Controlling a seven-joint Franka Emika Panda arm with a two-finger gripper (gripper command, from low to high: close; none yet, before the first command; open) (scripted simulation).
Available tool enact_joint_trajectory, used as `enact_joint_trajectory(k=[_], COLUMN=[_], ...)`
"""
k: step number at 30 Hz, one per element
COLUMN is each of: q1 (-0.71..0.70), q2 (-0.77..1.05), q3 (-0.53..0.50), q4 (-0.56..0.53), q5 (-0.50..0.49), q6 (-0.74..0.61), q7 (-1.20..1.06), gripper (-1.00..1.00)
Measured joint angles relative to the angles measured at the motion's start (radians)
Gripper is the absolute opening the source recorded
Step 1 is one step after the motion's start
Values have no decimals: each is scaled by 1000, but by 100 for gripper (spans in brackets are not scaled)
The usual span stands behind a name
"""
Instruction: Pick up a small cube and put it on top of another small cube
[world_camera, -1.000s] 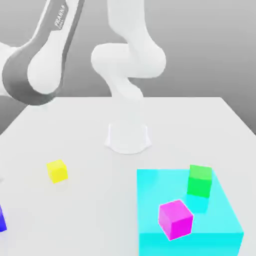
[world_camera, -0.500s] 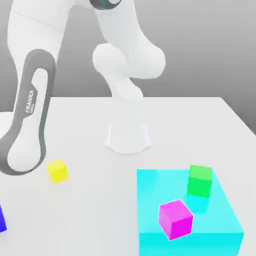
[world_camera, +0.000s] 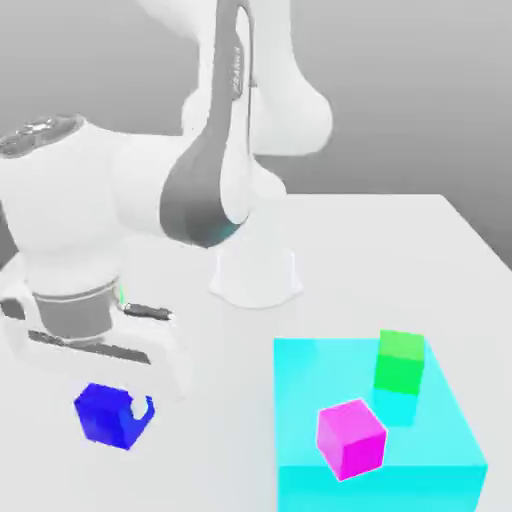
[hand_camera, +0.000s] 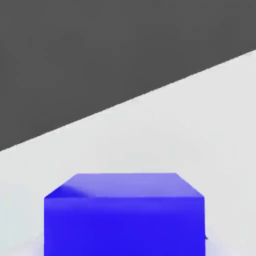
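The small deep-blue cube (world_camera: 103, 415) hangs below my hand at the exterior view's lower left, just above the white table. My gripper (world_camera: 112, 414) is shut on it, and one fingertip (world_camera: 141, 409) shows against its right face. The hand view has the blue cube (hand_camera: 125, 212) close up, with the table beyond it. The small bright-green cube (world_camera: 400, 362) stands at the far right corner of the big cyan block (world_camera: 305, 400), well to the right of my gripper.
A magenta cube (world_camera: 350, 438) sits on the cyan block's near side, in front of the green cube. My arm's white base (world_camera: 255, 275) stands mid-table behind the block. The arm's bulky wrist hangs over the left part of the table.
The arm swung down into view at the left. The jaws closed on the blue cube, which moved from the left edge toward the right. The hand now covers the yellow cube.
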Motion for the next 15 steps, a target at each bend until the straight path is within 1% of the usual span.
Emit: enact_joint_trajectory(k=[4,9,11,13,14,15], q1=[182,312,346,352,353,353], q2=[-137,-302,-293,-243,-224,-224], q3=[87,187,218,228,231,230], q4=[-68,-156,-193,-220,-228,-228], q5=[-37,-86,-102,-113,-117,-117], q6=[-62,-125,-76,2,29,29], q7=[-146,-323,-362,-367,-366,-366], gripper=[-100,-100,-100,-100,100,100])
